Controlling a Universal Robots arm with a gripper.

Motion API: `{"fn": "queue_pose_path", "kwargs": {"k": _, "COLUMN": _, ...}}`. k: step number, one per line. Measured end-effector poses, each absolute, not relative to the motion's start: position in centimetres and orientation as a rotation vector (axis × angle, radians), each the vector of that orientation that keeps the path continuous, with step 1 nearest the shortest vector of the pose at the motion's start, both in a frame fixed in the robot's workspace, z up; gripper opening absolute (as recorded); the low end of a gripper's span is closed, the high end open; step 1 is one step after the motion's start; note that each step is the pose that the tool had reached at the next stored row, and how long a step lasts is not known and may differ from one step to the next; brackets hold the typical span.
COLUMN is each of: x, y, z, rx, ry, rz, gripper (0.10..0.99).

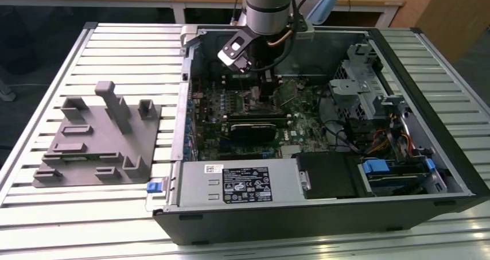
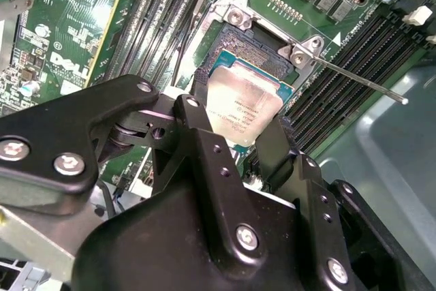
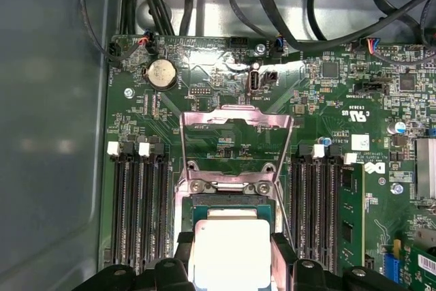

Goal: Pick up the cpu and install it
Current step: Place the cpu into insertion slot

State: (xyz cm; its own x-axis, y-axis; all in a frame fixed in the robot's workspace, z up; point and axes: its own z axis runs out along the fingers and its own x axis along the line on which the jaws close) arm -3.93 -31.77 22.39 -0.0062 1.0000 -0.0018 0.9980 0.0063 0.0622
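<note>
The cpu, a small silver-topped square chip, sits between my gripper's black fingers directly over the open socket on the green motherboard. In the first wrist view the cpu hangs just above the socket frame, and the hinged load plate stands flipped back. The socket lever sticks out to one side. My gripper is shut on the cpu's two opposite edges. The exterior view shows my gripper reaching down into the open computer case.
Rows of memory slots flank the socket on both sides. A black heatsink block, the power supply and a drive cage crowd the case. A grey plastic tray lies on the slatted table at the exterior view's left.
</note>
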Motion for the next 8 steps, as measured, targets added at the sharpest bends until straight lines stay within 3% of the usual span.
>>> {"fn": "queue_pose_path", "kwargs": {"k": 8, "x": -3.93, "y": -31.78, "z": 22.05, "rx": 2.182, "ry": 2.196, "rz": 0.066, "gripper": 0.533}}
